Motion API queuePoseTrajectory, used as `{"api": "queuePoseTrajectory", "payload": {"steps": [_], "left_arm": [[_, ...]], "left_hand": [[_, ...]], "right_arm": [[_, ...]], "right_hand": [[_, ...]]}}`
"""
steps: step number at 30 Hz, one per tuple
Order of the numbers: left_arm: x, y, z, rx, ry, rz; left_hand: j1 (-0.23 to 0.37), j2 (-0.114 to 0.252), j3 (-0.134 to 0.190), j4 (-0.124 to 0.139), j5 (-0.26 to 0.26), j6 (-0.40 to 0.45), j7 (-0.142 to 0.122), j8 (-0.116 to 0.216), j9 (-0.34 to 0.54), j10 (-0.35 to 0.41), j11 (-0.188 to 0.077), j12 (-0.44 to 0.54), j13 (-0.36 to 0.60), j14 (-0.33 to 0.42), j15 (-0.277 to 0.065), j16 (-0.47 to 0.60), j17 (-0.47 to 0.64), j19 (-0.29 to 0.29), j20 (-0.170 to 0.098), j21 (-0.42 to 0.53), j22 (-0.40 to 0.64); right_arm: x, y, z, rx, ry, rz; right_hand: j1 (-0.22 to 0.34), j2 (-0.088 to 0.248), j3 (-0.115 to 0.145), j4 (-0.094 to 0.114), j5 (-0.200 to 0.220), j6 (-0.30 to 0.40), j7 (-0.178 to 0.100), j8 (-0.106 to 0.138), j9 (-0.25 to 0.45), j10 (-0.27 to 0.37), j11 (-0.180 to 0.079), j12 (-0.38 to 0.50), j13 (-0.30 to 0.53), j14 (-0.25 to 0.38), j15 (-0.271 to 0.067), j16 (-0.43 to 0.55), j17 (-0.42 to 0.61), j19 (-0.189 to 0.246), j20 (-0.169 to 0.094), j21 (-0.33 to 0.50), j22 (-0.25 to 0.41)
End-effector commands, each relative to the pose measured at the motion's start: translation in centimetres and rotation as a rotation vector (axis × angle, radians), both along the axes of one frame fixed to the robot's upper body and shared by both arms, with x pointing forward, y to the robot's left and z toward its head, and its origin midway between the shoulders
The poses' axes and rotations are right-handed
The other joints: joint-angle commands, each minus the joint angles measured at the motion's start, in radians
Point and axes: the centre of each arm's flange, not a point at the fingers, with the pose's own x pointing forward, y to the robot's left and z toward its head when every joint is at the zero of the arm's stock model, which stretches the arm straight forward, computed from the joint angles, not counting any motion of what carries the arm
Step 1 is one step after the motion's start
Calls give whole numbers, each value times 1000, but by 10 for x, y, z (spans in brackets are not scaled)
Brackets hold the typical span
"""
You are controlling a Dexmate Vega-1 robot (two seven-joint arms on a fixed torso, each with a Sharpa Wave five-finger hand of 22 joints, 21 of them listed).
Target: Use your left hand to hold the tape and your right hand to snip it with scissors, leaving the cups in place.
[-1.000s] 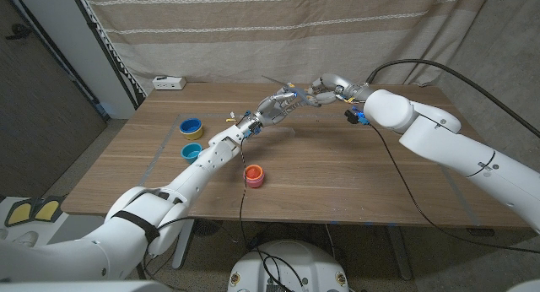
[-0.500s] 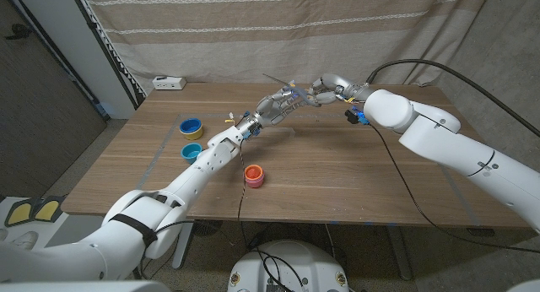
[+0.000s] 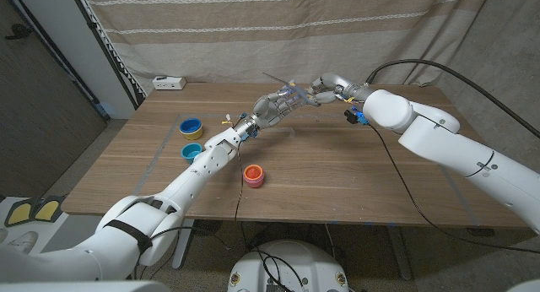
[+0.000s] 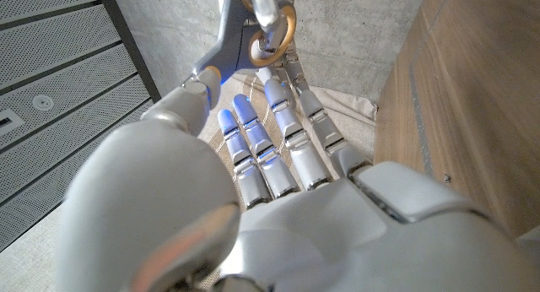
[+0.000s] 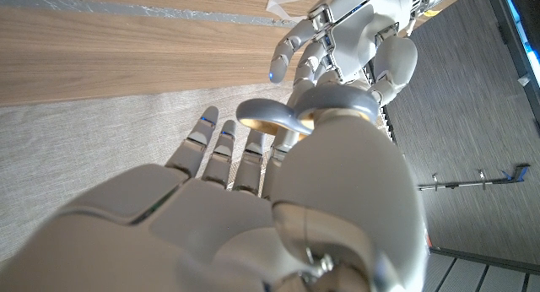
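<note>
Hands meet above the table's [image 3: 337,170] far edge in the head view: the left hand [image 3: 272,105] and the right hand [image 3: 325,89], which holds the scissors [image 3: 291,88]. Three cups [image 3: 192,126] stand on the table's left half. The left wrist view shows the left hand's fingers [image 4: 253,148] spread, touching the scissors' loops [image 4: 272,35]. The right wrist view shows a gold loop [image 5: 266,115] on the right hand [image 5: 253,208]; the tape [image 5: 287,1] seems to trail by the left hand, its grip unclear.

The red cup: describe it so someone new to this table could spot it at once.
Start at the wooden table and find the left arm crossing it. The red cup stands just beside that arm, nearest the front edge. The blue cup and the yellow cup stand farther left; it alone is red-orange.
</note>
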Motion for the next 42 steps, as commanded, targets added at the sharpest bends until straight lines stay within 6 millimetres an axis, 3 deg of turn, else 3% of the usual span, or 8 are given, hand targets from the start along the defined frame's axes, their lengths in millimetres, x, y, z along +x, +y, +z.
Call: {"api": "queuePoseTrajectory", "payload": {"steps": [1,6,22,26,31,42], "left_arm": [[-8,7,10,-30,-30,5],[-15,12,22,-43,-76,21],[-20,23,26,-34,-81,63],[-20,25,26,-30,-83,63],[-21,28,26,-27,-81,73],[-21,35,31,-11,-91,90]], "left_hand": [[-14,-2,5,1,5,3,-1,-4,1,-1,-1,-5,2,-16,-122,-3,5,-13,-115,-10,1],[-20,-1,4,3,6,6,-1,-3,2,-1,-1,-6,0,-26,-120,-4,6,-16,-110,-15,2],[-37,0,2,5,7,8,-1,-6,0,3,-2,-7,-2,-37,-120,-1,8,-24,-103,-28,3],[-44,0,2,1,6,15,0,-9,-3,3,-1,-9,-6,-42,-123,2,9,4,-138,-36,-1],[-50,0,0,1,5,22,1,-10,-3,3,0,-8,-7,-47,-123,2,10,8,-141,-50,-2],[-55,1,-2,1,4,24,1,-13,-1,2,0,-8,-10,-51,-123,2,11,13,-139,-69,0]], "right_arm": [[1,-6,0,53,11,13],[1,-10,1,77,15,15],[1,-23,-2,204,32,51],[4,-25,-3,221,56,68],[6,-26,-4,245,61,74],[7,-29,-4,245,75,66]], "right_hand": [[-3,11,5,7,-1,68,26,15,10,19,4,4,2,11,-2,2,2,-1,5,1,5],[-8,12,5,9,-1,64,23,21,10,28,20,6,2,14,-4,2,2,-2,7,1,5],[-33,7,0,17,-1,61,9,42,8,59,20,12,0,43,-11,8,3,1,15,1,5],[-40,3,-3,18,1,71,1,48,-2,75,20,15,-1,50,-17,8,3,-1,21,0,6],[-48,4,-3,18,5,43,-3,61,10,137,29,32,-5,87,-23,16,3,10,22,4,7],[-58,12,-2,21,9,-2,-15,81,43,171,31,34,-11,114,-31,18,2,30,10,11,7]]}}
